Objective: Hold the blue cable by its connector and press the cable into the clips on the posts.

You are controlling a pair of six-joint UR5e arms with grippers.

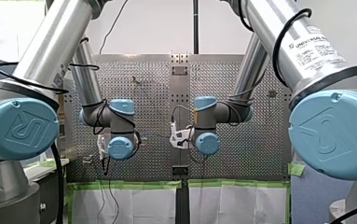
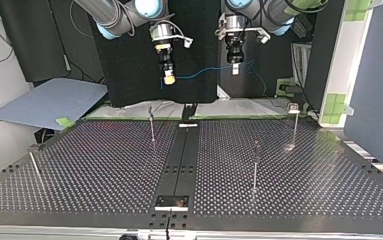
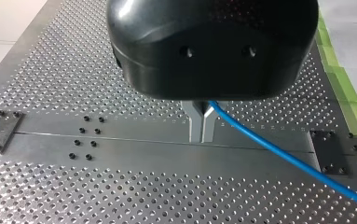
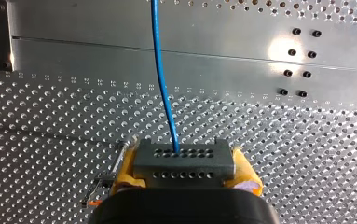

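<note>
High above the perforated table, both arms hold the blue cable (image 2: 199,74) stretched between them. In the right wrist view my right gripper (image 4: 184,171) is shut on a dark grey connector (image 4: 183,157); its yellow pads (image 4: 126,167) press the connector's sides, and the cable (image 4: 163,79) runs straight ahead from it. My left gripper (image 3: 202,138) has its metal fingers shut on the cable (image 3: 278,150), which trails off to one side. In the top view my right gripper (image 2: 169,77) is at the left and my left gripper (image 2: 235,68) at the right. Thin clip posts (image 2: 151,125) (image 2: 255,164) (image 2: 295,124) stand on the table below.
Another thin post (image 2: 33,164) leans near the top view's left table edge. A dark centre strip (image 2: 180,160) with a small plate (image 2: 171,202) runs down the table's middle. A grey board (image 2: 49,102) lies beyond the far left corner. Green tape (image 2: 336,105) marks the right side.
</note>
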